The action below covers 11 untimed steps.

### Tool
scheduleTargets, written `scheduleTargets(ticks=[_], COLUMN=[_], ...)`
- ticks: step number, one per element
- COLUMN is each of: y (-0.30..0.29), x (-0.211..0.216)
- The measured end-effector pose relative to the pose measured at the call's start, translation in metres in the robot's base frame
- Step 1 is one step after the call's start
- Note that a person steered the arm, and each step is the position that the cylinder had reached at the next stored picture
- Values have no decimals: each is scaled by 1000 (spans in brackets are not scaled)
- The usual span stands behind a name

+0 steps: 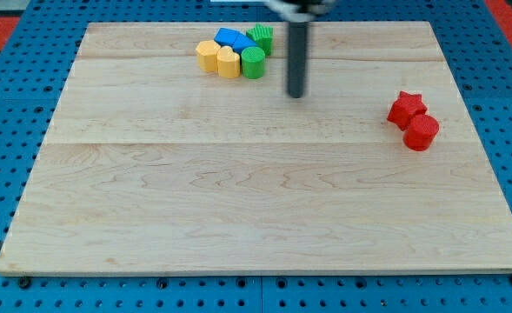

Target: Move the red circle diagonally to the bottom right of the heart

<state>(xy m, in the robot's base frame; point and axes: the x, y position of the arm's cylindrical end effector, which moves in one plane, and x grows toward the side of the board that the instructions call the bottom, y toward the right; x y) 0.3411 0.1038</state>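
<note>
My tip [296, 94] stands free on the wooden board [238, 217], touching nothing, just right of the far cluster holding the yellow heart [229, 63]. The red circle [422, 132] sits well apart at the right, touching a red star [406, 107]. A clean push likely starts from the circle's right side.

The circle [422, 132] touches the star's [407, 106] lower right, well right of the top cluster [234, 52].

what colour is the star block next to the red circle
Red, like the red circle; the star block shows clearly in the camera view.
</note>
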Motion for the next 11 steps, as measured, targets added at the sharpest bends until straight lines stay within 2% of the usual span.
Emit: scheduleTargets(ticks=[1, 2, 3, 4, 5, 7, 8, 9, 10, 11], y=[130, 166, 115, -7, -52, -37, 16, 79, 43, -37], x=[-22, 53, 100, 50, 27, 111, 122, 111, 177, 182])
